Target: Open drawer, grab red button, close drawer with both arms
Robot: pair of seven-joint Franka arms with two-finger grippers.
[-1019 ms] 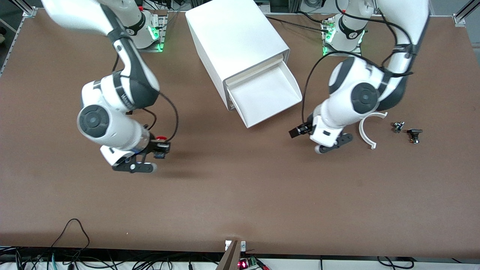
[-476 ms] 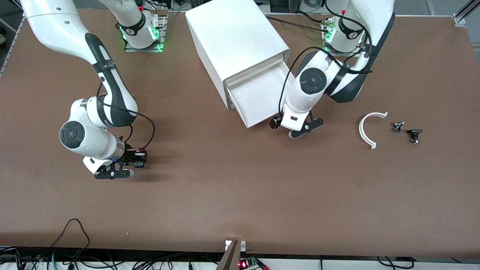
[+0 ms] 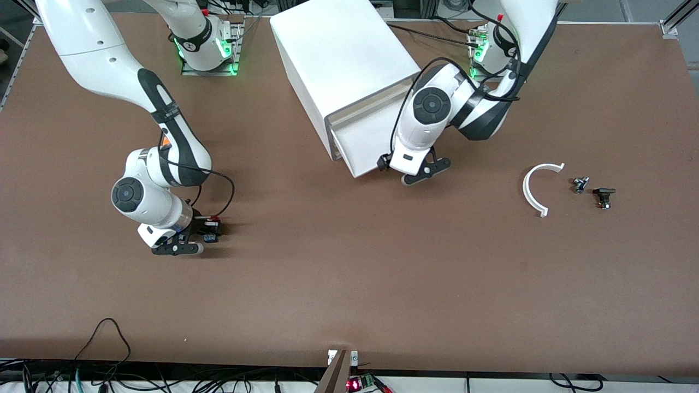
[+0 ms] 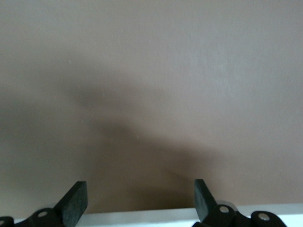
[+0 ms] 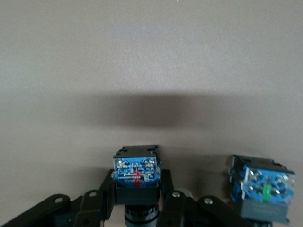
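R gripper [image 3: 203, 233], low over the table [image 3: 349, 295] at mid-height of the front view toward the right arm's end, is clamped narrow on the button [image 3: 212, 220]. In the right wrist view the fingers [image 5: 102, 194] pinch the black-and-blue body [image 5: 136, 170] from both sides, blue end facing the cam. Beside it in that view is a 2nd blue-and-black block [image 5: 261, 189] w/ a green mark, not gripped; its cap can't be seen. L gripper [image 3: 384, 162] is spread wide w/ nothing held, at the front lip of the drawer [image 3: 357, 144] in the upper centre of the front view. In the left wrist view both fingers [image 4: 75, 201] stand far apart w/ a white edge [image 4: 151, 216] running between their roots; can't tell if they touch it. Drawer sticks partway out of the cabinet [image 3: 338, 49], no contents showing. Counts: 2 arms, 1 cabinet w/ 1 drawer seen out, 1 held button plus 1 similar block, 1 white curved strip [image 3: 531, 188] and 2 small dark parts [image 3: 580, 184] [image 3: 603, 196] at mid-height toward the left arm's end, the three lying near each other, well apart from the cabinet.
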